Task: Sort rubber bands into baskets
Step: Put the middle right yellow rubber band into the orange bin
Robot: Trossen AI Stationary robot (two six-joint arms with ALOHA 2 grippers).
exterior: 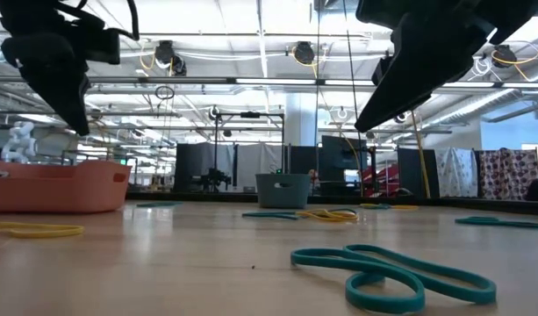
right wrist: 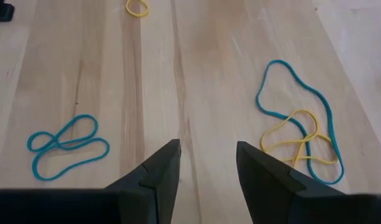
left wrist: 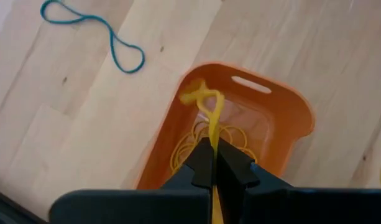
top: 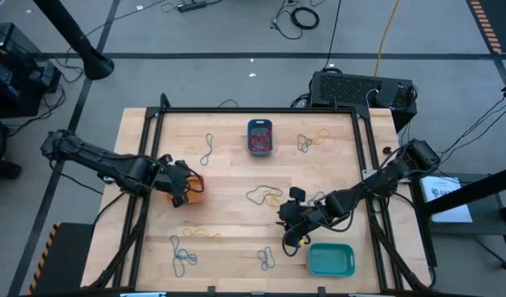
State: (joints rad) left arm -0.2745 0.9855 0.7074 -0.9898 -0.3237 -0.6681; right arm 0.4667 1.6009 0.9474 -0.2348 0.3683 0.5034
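Tool [left wrist: 212, 163] pinching band [left wrist: 210, 112] above basket [left wrist: 296, 118]

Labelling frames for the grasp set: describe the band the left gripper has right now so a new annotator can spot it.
Find the orange basket at the table's left side, under the left gripper. The yellow rubber band is pinched between that gripper's shut fingers and hangs slack above the basket's inside. Unlike the yellow bands lying loose in the basket bottom, it is held up in the fingers, with a kinked free end.
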